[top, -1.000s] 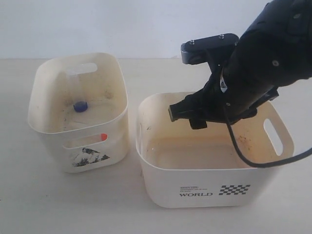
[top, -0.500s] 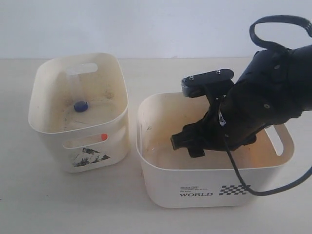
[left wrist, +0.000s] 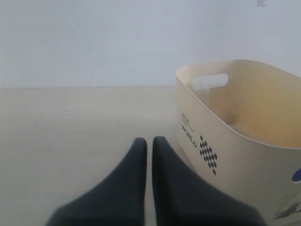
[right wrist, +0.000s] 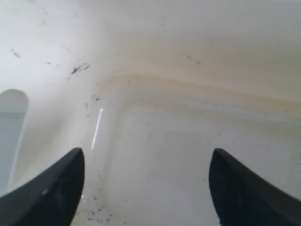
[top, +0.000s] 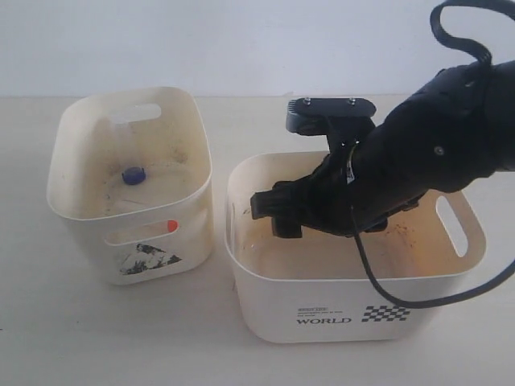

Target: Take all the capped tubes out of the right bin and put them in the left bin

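**Two caps show in the left bin; right pincer wide inside the right bin**

A blue-capped tube (top: 133, 174) lies inside the left bin (top: 80, 211), and an orange-red cap (top: 170, 226) shows through that bin's front slot. Beside it on the desk (top: 80, 338) stands the right bin (top: 322, 297). The right pincer (top: 273, 215) reaches down inside this bin, spread wide, with the stained floor showing between its tips. The left pincer (left wrist: 149, 141) hangs over the desk, tips nearly touching.

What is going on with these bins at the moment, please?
The right gripper is open and empty, down inside the right bin. The left bin holds a blue-capped tube, and an orange-red cap shows through its slot. The left gripper is shut, holding nothing.
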`<action>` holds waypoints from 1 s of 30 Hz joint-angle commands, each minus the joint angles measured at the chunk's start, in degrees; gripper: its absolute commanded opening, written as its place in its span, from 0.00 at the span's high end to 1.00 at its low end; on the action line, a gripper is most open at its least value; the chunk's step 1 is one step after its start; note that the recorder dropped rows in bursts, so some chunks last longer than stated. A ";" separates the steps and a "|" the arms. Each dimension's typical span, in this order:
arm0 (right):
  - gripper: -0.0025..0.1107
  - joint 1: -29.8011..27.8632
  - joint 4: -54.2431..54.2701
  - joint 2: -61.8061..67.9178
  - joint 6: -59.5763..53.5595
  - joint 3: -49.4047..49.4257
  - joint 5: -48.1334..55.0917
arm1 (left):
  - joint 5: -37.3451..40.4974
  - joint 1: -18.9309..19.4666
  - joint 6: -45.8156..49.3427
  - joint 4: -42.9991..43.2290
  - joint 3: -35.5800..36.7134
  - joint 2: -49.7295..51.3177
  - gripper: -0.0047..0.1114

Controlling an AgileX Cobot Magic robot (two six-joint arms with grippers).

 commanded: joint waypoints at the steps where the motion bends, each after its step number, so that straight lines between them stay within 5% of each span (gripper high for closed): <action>1: 0.36 -0.05 5.54 -0.56 -5.11 -0.16 -2.09 | -0.36 0.02 -0.54 -0.36 -0.21 0.03 0.92; 30: 0.37 -0.05 2.07 -5.04 -7.63 -2.49 2.29 | -0.36 0.02 -0.54 -0.36 -0.21 0.03 0.92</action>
